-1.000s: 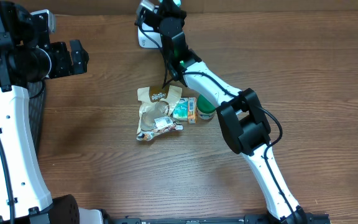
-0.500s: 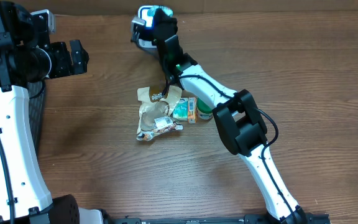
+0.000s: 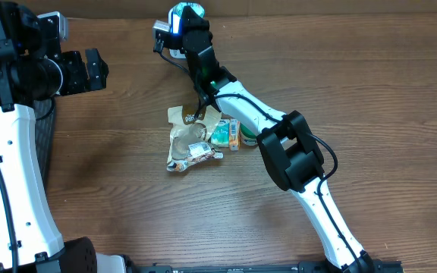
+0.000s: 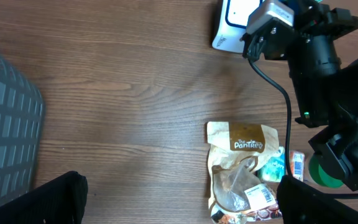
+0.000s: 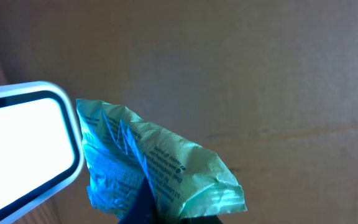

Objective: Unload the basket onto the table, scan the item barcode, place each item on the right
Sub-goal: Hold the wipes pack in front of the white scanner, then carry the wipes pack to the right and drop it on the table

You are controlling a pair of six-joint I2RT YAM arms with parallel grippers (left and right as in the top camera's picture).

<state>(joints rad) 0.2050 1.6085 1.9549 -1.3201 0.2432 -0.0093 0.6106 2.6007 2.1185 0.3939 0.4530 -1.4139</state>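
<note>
My right gripper point(image 3: 182, 23) is shut on a crinkled green packet point(image 5: 160, 165), holding it up at the far edge of the table. The packet point(image 3: 185, 10) sits right beside the white scanner point(image 5: 23, 143) and is lit blue on the side facing the scanner's window. In the left wrist view the scanner point(image 4: 230, 26) shows partly behind the right gripper point(image 4: 272, 22). My left gripper point(image 3: 97, 70) hangs open and empty over the left of the table, well away from the scanner, its fingers point(image 4: 48, 200) spread wide.
A pile of items lies mid-table: a tan Panitree pouch point(image 4: 244, 142), a clear bag with a barcode label point(image 4: 244, 190), a teal packet point(image 4: 272, 169) and a green lid point(image 4: 321, 174). A dark mesh basket point(image 4: 5, 137) stands at the left. Cardboard wall behind.
The right gripper has carried the green packet leftward and slightly toward the front, over the scanner. The left arm has not moved.
</note>
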